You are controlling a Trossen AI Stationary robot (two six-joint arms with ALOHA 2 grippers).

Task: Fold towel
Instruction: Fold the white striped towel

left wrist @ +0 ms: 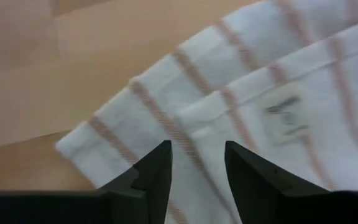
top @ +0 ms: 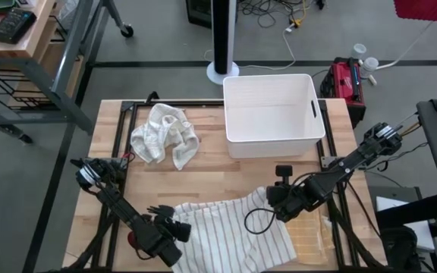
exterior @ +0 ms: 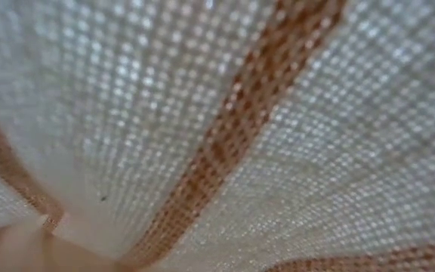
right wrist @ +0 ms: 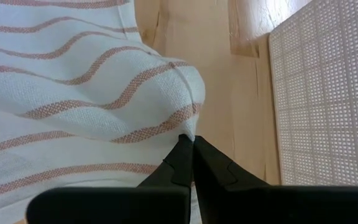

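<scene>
Lying at the front edge of the bench (top: 112, 129), the striped towel (top: 234, 227) is partly doubled over itself, its top layer showing a small sewn label (left wrist: 284, 115). It is looking thin, light and limp, so it is likely to sag and crease wherever it is unsupported, and to slide easily over the smooth wood. The right gripper (right wrist: 191, 142) is pinching a raised fold of the cloth with its jaws fully together. The left gripper (left wrist: 194, 163) is hanging over the towel's back left corner with its jaws partly apart and nothing between them that I can see. Corners and hemmed edges look like the best places to take hold. A crumpled white cloth (top: 165, 136) and a white bin (top: 271, 114) are sitting farther back.
</scene>
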